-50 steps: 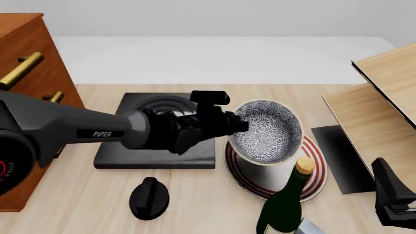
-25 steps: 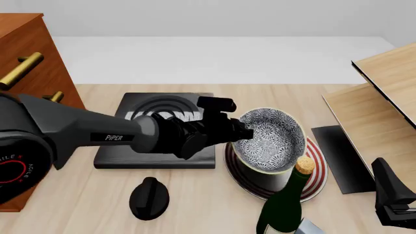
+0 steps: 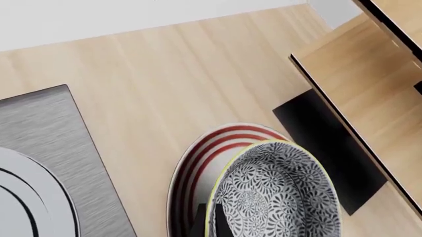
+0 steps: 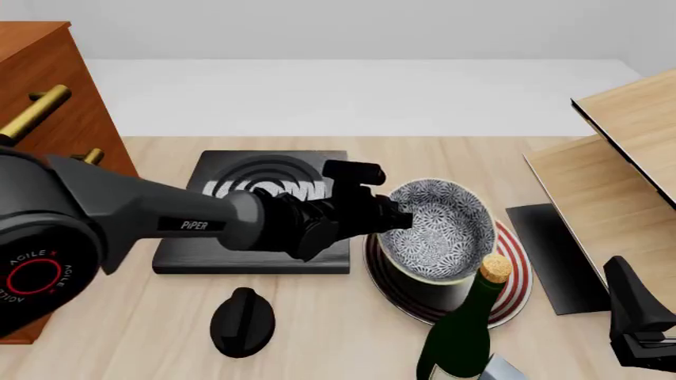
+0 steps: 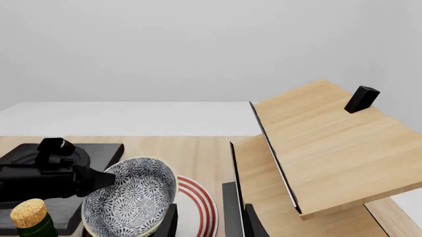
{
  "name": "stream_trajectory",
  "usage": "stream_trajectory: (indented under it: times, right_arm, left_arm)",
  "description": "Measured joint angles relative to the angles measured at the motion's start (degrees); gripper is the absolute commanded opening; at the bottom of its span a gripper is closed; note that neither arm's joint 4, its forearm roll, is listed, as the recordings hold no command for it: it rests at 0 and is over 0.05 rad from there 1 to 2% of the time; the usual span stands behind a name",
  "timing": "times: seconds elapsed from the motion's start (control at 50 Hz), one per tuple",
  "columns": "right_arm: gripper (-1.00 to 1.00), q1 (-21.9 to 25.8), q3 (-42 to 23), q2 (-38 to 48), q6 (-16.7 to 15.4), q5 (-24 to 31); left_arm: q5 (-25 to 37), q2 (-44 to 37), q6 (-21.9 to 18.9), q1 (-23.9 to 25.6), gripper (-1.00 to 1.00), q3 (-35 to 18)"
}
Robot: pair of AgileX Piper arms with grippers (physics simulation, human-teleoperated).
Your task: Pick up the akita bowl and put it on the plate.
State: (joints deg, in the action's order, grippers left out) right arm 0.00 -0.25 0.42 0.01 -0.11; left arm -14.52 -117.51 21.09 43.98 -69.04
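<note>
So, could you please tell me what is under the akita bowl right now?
The plate lies under the akita bowl; its red rings show at the right and front. The left gripper grips the bowl's rim. The bowl covers the plate's middle, so contact cannot be confirmed.

Left arm stretches in from the left across the table, wrist about level, and the left gripper (image 4: 395, 218) is pinched on the far-left rim of the akita bowl (image 4: 444, 229). Right gripper (image 4: 642, 348) sits low at the right edge, can't tell its jaws.
</note>
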Motion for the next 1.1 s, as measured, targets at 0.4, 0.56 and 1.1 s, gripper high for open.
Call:
stream_trajectory:
  times: [0.4,0.56,1.1]
  right_arm:
    - [1.0,0.0,0.0,0.0,0.0,0.0]
    - [1.0,0.0,0.0,0.0,0.0,0.0]
    - [1.0,0.0,0.0,0.0,0.0,0.0]
  left_arm:
    - [-0.4,-0.9,-0.7,0.0,1.0,-0.7]
    - [-0.1,-1.1,-1.3,0.1,1.0,-0.2]
    - [2.0,11.9,-5.1,0.1,1.0,5.4]
